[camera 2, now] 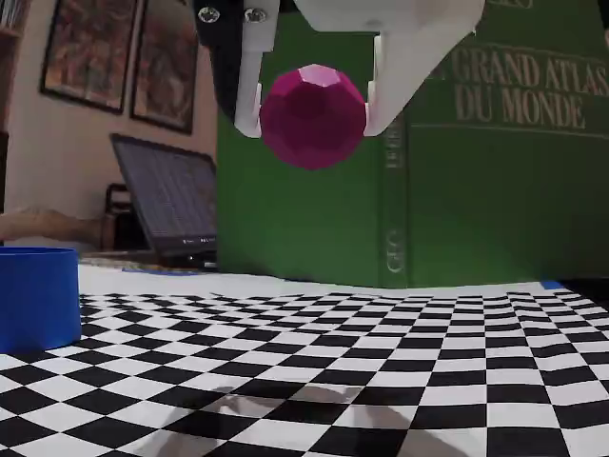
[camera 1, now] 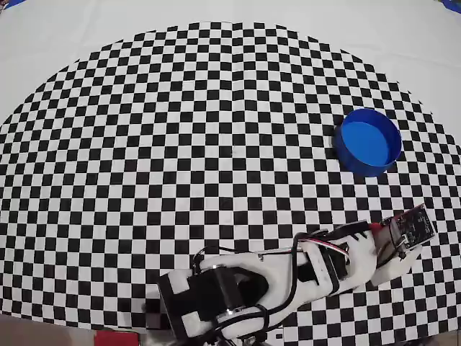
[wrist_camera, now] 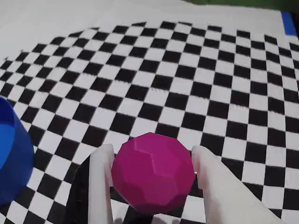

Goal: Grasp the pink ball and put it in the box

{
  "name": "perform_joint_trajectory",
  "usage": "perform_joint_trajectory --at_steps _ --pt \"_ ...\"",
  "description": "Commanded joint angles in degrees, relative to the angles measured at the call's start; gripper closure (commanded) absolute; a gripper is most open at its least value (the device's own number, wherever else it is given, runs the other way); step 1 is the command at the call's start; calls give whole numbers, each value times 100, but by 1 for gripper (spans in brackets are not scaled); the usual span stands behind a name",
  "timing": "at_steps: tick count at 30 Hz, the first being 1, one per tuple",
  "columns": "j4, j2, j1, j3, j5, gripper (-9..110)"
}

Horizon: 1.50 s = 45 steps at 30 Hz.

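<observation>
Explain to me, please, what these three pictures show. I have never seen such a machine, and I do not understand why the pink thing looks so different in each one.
It is a small robot arm on a table with a checkered cloth. One picture looks down from above. One comes from a camera on the arm itself, so you see its hand from close behind. The last camera sits low on the arm, below the hand, and looks sideways.

The hand has two white fingers, and they are closed on a pink ball. The low view shows the ball lifted clear above the cloth. From above, the arm hides the ball.

The round blue box stands on the cloth, apart from the hand and empty. The green book and the laptop are only background.
</observation>
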Motion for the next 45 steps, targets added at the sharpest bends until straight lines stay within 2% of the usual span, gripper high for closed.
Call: perform_joint_trajectory --at_steps 1,26,45 --pt "-53 299 62 -105 -70 101" --pt "-44 729 26 79 -70 101" --pt "-44 712 -1028 0 -70 101"
